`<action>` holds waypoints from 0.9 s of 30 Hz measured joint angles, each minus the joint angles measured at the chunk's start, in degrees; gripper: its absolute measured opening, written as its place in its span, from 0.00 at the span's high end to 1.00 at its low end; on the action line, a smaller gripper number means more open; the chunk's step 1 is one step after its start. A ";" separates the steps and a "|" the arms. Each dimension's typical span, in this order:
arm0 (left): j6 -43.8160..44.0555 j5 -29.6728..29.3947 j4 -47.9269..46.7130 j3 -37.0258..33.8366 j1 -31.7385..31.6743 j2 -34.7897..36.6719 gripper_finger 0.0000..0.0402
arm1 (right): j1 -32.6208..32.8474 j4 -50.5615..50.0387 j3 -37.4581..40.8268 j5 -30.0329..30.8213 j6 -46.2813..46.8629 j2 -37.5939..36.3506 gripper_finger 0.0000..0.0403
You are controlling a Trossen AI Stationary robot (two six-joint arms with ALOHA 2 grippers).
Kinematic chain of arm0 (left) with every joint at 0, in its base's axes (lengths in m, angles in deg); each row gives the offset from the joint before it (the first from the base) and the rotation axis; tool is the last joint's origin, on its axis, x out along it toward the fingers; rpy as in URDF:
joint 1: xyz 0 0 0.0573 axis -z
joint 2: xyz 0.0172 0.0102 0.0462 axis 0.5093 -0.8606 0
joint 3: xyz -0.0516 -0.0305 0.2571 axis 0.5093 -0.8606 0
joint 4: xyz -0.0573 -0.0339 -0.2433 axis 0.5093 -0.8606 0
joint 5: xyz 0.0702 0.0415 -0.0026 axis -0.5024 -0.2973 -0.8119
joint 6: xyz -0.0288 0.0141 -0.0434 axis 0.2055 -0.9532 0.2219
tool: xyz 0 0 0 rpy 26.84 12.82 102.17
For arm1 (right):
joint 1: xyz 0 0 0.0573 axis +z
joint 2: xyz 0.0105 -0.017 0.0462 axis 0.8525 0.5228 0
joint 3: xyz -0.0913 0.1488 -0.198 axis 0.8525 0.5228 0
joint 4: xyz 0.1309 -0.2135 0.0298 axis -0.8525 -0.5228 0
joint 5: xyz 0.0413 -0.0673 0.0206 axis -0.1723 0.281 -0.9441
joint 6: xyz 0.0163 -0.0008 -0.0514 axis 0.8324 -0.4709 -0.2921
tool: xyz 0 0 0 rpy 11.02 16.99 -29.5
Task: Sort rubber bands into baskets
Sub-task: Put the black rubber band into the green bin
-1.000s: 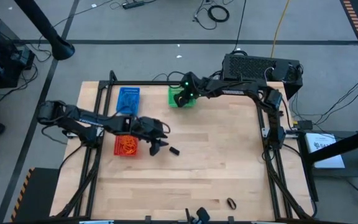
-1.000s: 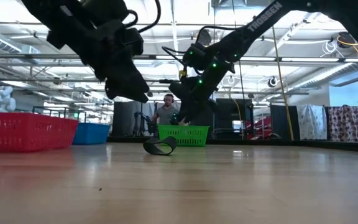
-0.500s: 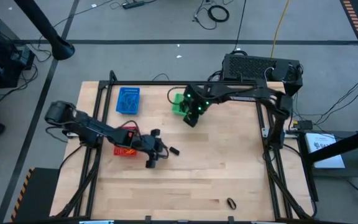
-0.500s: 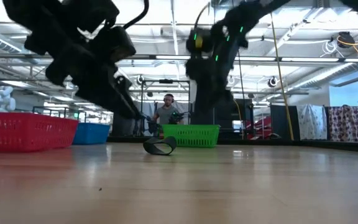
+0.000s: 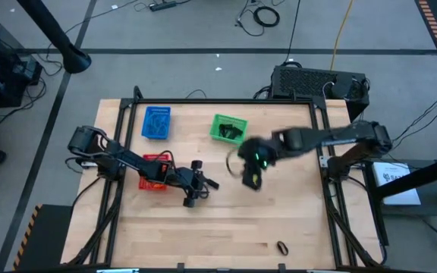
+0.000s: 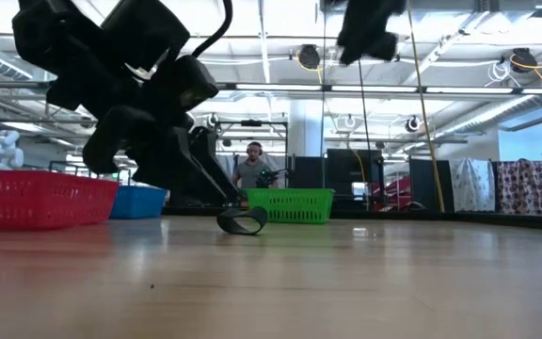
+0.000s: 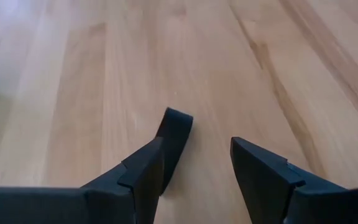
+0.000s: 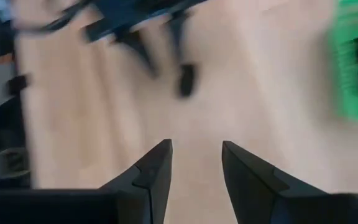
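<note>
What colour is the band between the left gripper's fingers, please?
Black; the band shows best in the left wrist view.

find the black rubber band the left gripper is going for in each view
High view: black rubber band on the table's middle, just past the left gripper.
Low view: standing on the wood at centre, in front of the green basket.
Left wrist view: by the tip of one open finger.
Right wrist view: dark blurred blob on the wood beyond the right arm's fingers.
Shared landmark: the green basket, just a sliver in the left wrist view.
</note>
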 joint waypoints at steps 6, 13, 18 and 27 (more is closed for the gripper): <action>-5.99 -0.07 0.61 0.00 0.00 0.00 0.52 | 15.84 1.27 0.00 1.50 10.57 1.62 0.67; -10.84 -0.11 2.72 0.11 -0.04 -1.96 0.52 | 29.31 1.86 0.00 11.49 16.27 7.47 0.67; -13.56 -1.31 2.81 2.32 -0.15 -6.42 0.52 | 35.30 3.52 0.02 14.99 20.21 13.04 0.67; -13.84 -4.71 3.14 6.06 -0.49 -9.42 0.52 | 41.91 3.71 0.07 8.82 26.96 19.73 0.67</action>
